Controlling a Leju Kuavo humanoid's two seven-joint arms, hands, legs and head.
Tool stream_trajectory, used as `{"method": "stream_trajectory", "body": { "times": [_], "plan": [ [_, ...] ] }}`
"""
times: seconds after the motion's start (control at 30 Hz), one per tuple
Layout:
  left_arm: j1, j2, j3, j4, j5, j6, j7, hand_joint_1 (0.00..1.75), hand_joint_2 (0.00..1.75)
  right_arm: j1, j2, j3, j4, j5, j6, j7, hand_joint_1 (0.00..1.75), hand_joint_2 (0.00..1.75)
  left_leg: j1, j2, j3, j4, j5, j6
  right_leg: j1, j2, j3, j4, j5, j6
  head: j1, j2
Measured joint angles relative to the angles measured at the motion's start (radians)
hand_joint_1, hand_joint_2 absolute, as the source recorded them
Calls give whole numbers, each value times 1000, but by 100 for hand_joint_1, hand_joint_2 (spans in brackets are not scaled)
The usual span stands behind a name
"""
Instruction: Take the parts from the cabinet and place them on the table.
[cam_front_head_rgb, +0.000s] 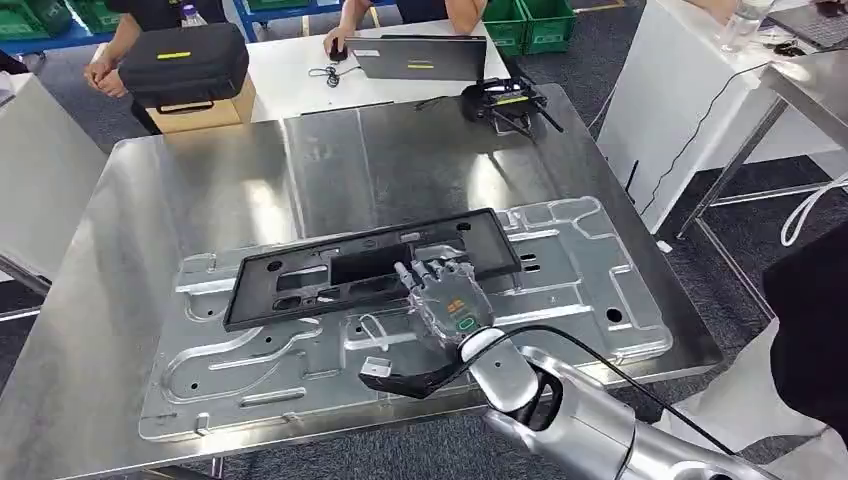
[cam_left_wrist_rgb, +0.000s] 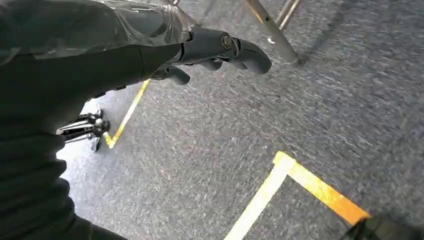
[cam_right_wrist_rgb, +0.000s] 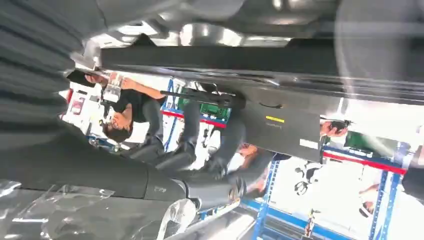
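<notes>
one black frame part (cam_front_head_rgb: 370, 270), one stamped metal panel (cam_front_head_rgb: 560, 300) (under the frame), two laptops (cam_front_head_rgb: 420, 57), two green crates (cam_front_head_rgb: 528, 22).

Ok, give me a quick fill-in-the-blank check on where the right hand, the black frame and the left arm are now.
1. The long black plastic frame lies on top of the stamped silver sheet-metal panel, which rests on the ____ table.
2. The right hand rests on the black frame's ____ edge, the one toward the robot.
3. The left hand hangs over grey carpet marked with ____ tape lines.
4. Beyond the table, a closed grey ____ sits on a white desk.

Missing words: steel; near; yellow; laptop
</notes>
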Motion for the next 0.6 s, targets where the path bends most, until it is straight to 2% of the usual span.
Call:
{"method": "stream_trajectory", "body": {
  "times": [0.03,0.07,0.1,0.13,0.17,0.2,0.23,0.3,0.33,0.37,0.4,0.43,0.5,0.53,0.57,0.6],
  "plan": [
    [4,0,0,0,5,-5,4,0,175,5,-1,0,0,0,0,1,0,0,1,0,-32,62,-13,-1,0,0,0,0,-1,0,-1,0],
    [6,0,0,0,7,-9,4,0,175,9,-1,0,0,0,0,1,0,0,2,0,-38,65,-4,-1,0,0,0,0,-1,0,0,0],
    [8,1,0,0,10,-10,4,0,175,11,-1,0,0,0,0,1,0,0,2,0,-19,19,27,1,-1,1,1,0,-1,1,-1,0],
    [8,2,0,0,11,-11,4,0,175,12,-1,0,0,0,0,1,0,0,2,0,18,-62,69,2,-2,2,3,0,-2,1,-1,0],
    [7,2,0,0,11,-11,4,0,0,12,-1,-2,0,0,-1,1,0,0,2,0,68,-166,116,5,-3,2,5,0,-3,3,-2,0],
    [6,2,0,0,13,-11,4,0,0,12,-1,-3,0,0,-2,1,0,0,3,2,106,-252,136,7,-4,2,7,0,-4,7,-2,0],
    [5,2,0,0,13,-11,4,0,0,12,-1,-5,0,0,-2,1,0,0,-9,0,109,-258,129,8,2,3,7,-1,-5,15,-2,0],
    [7,2,0,0,14,-18,3,0,0,13,-1,-8,0,0,-2,1,0,0,-13,-3,107,-257,129,17,0,3,10,-8,-3,28,0,0],
    [8,2,0,0,16,-20,3,0,0,13,-1,-8,0,0,-2,1,0,0,-16,-3,107,-258,131,24,-2,2,15,-17,1,36,-1,0],
    [8,2,0,0,16,-20,1,0,0,13,-1,-10,0,0,-3,1,0,0,-12,-3,117,-269,138,36,-2,3,18,-20,1,45,-1,0],
    [8,2,0,0,16,-21,1,0,0,14,-2,-13,0,0,-3,1,0,0,-7,-3,123,-275,144,43,-2,-1,14,-3,-13,44,0,0],
    [8,4,0,0,17,-22,0,0,0,14,-1,-17,0,0,-6,1,0,0,-8,-2,124,-276,146,50,0,-3,-10,49,-49,41,1,0],
    [8,4,0,0,19,-27,-6,0,0,19,-2,-17,0,-3,-7,1,0,0,-14,0,125,-276,146,56,4,-2,-88,214,-124,39,1,0],
    [10,4,0,0,22,-29,-14,0,0,23,-3,-17,0,-3,-7,1,0,0,-18,-1,125,-276,145,59,8,-2,-123,284,-142,39,1,0],
    [11,4,0,0,28,-29,-19,0,0,27,-3,-17,0,-5,-8,0,0,0,-21,-1,126,-276,144,60,10,-2,-136,303,-137,37,1,0],
    [11,4,0,0,35,-32,-21,0,0,29,-3,-18,0,-6,-8,-1,0,0,-24,-1,127,-276,144,61,14,-2,-125,274,-110,32,1,0]
  ]
}}
